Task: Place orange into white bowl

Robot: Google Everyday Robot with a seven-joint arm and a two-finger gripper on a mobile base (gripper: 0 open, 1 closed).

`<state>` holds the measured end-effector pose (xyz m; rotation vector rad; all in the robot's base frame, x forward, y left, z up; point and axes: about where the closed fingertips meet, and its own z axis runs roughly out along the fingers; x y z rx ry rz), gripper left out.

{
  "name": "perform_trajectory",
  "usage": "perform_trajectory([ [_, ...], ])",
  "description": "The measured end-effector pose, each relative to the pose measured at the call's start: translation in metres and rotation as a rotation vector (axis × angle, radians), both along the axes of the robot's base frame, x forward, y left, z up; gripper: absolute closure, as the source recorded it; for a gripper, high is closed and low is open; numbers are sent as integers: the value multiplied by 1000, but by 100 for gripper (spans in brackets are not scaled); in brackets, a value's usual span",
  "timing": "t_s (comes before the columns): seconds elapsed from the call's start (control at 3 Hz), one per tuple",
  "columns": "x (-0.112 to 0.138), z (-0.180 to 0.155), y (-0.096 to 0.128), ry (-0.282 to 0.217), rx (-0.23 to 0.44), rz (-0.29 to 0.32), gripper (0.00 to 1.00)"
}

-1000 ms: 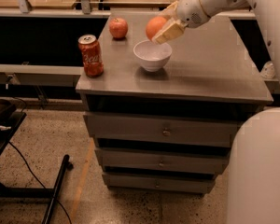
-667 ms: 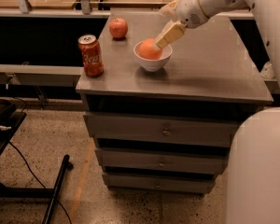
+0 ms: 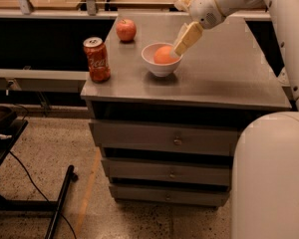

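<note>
— End effector (image 3: 182, 48) position?
— It is hanging against the upper right of the round matte orange (image 3: 163, 56), which is sitting inside the small round white bowl (image 3: 158, 70). I am not gripping it.

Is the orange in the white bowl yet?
In: the orange sits inside the white bowl, partly below its rim. The gripper hangs over the bowl's right rim.

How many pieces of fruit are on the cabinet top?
2. The orange lies in the white bowl, with the gripper at the bowl's right rim. The red apple stands farther back on the left, apart from the bowl. None seems hidden.
</note>
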<state>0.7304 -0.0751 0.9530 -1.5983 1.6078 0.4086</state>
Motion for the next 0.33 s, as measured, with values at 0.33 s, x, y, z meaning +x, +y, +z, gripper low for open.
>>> perform_trajectory([
  [0.33, -1, 1, -1, 3, 0, 8, 0],
])
